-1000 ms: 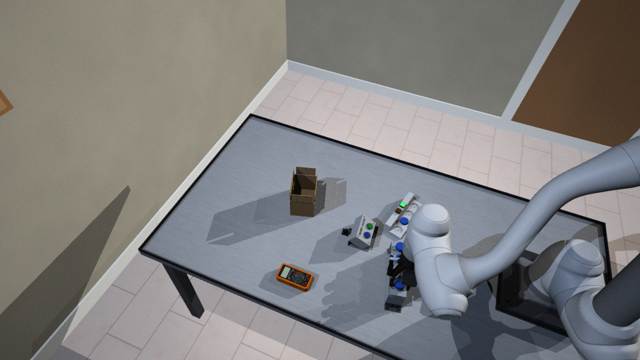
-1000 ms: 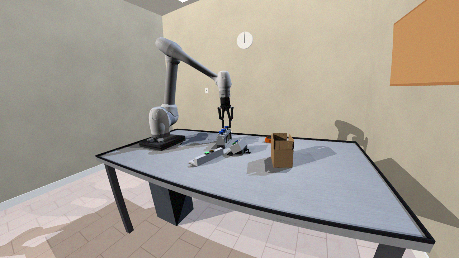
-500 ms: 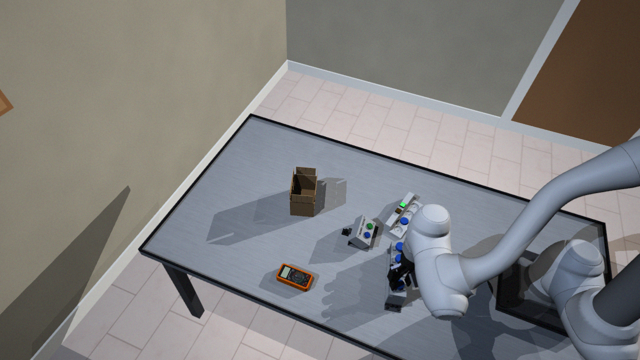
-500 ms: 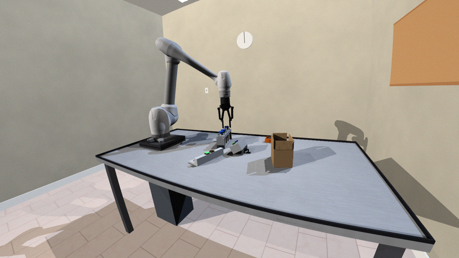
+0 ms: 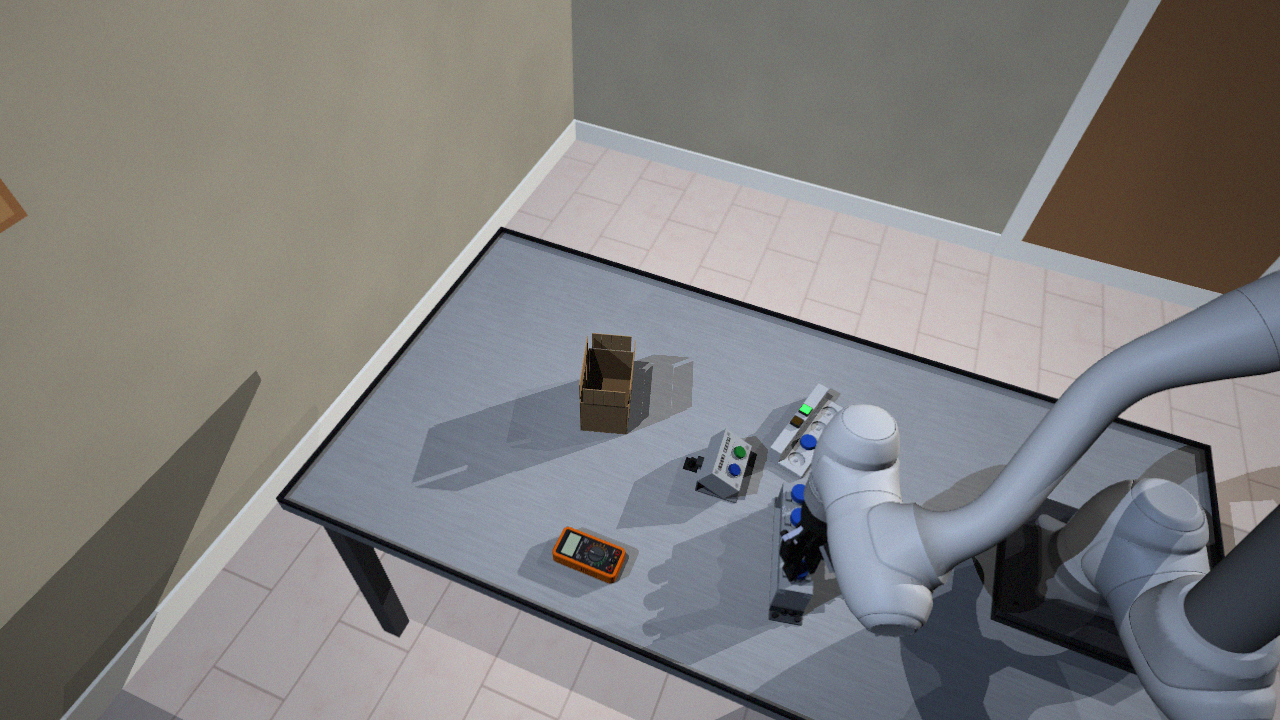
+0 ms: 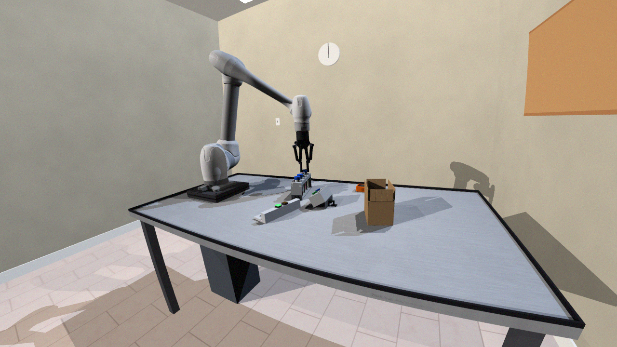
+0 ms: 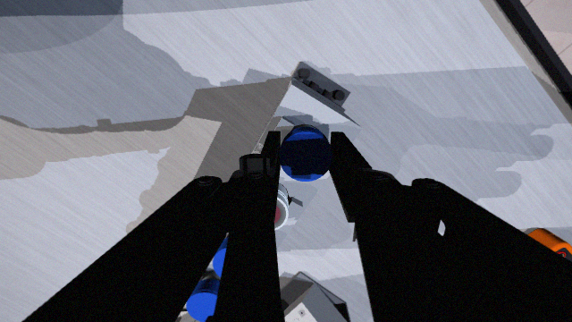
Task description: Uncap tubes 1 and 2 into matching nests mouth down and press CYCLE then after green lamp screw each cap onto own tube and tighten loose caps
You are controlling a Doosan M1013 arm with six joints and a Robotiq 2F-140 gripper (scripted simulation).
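My gripper (image 7: 305, 150) (image 5: 789, 555) is shut on the blue cap of tube 1 (image 7: 305, 153), which sits at the end of the decapping station over its tube. The gripper also shows above the station in the exterior view (image 6: 304, 166). Beside it, tube 2 (image 7: 279, 214) stands open and shows red inside. Tubes 3 (image 7: 219, 261) and 4 (image 7: 203, 304) carry blue caps. One blue cap (image 5: 808, 441) lies in the cap tray (image 5: 803, 429). The tray's green lamp (image 5: 805, 409) is lit.
The key housing (image 5: 729, 462), with a green key (image 5: 739, 451) and a blue key (image 5: 734, 469), stands next to the tray. A cardboard box (image 5: 606, 383) stands mid-table. An orange multimeter (image 5: 588, 553) lies near the front edge. The arm's base plate is at the right.
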